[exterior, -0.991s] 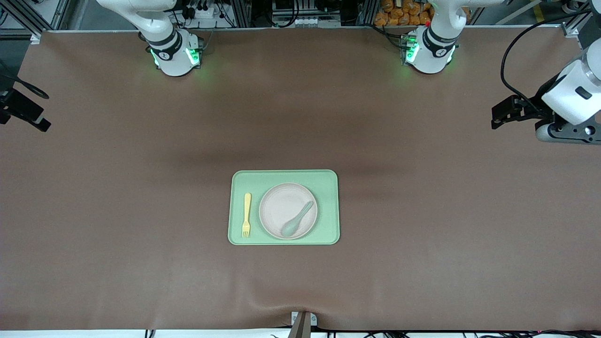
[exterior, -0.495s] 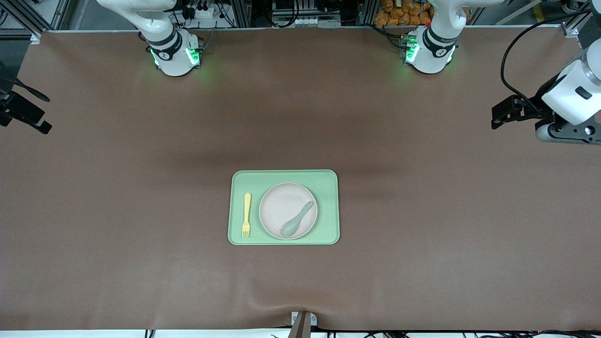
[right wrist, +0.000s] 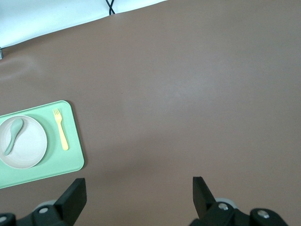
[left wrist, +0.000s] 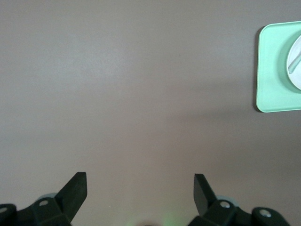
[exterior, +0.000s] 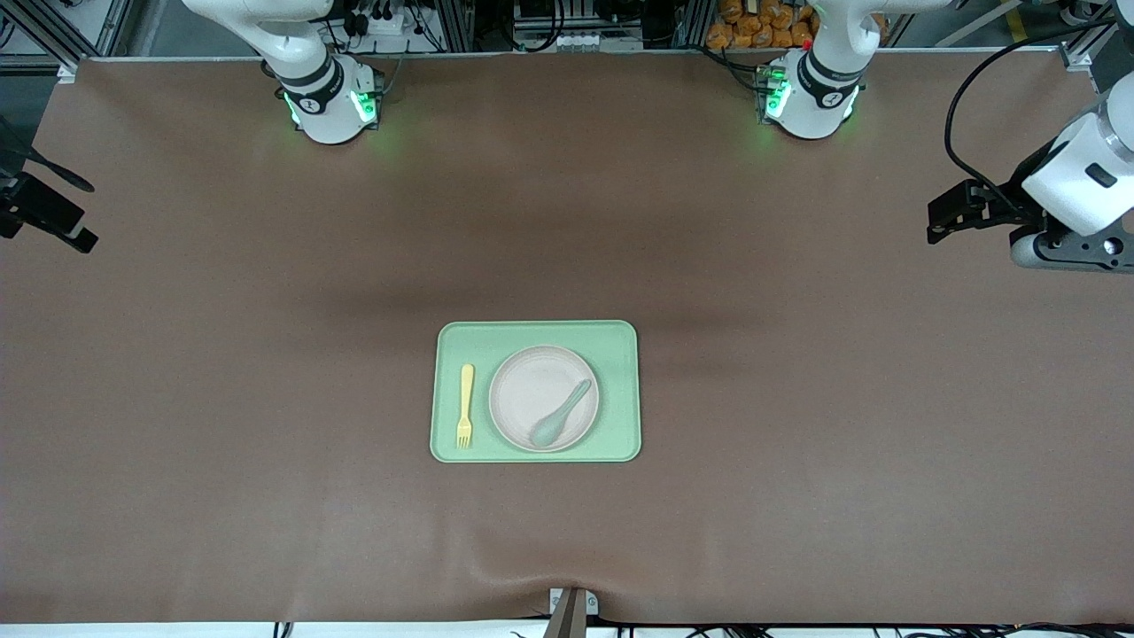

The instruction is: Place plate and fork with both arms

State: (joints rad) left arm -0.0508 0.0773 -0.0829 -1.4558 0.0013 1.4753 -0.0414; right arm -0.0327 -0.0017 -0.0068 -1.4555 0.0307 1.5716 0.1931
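Front view: nothing's shifting vs a sec ago. Round cream plastic plate [exterior: 544, 398] and small yellow plastic fork [exterior: 465, 404] are sitting on the pale green rectangular tray [exterior: 620, 390] mid-worktop, nearer the front edge. Left gripper [left wrist: 140, 194] and right gripper [right wrist: 138, 194] are idling wide apart at opposite worktop ends; task prob. done.

The right wrist view looks down on the brown worktop [right wrist: 188, 94], with the right claw [right wrist: 139, 195] high over a bare stretch of it, its two black fingers [right wrist: 74, 194] spread wide apart and holding nothing. Off to one side lies the pale green tray [right wrist: 56, 167], cut by the picture's edge. On it sits the round cream plate [right wrist: 26, 146] with a green spoon [right wrist: 11, 135] lying in it. The yellow fork [right wrist: 61, 129] lies flat on the tray just beside the plate, not touching it. A white strip and a black cable [right wrist: 111, 6] run along the worktop's edge.
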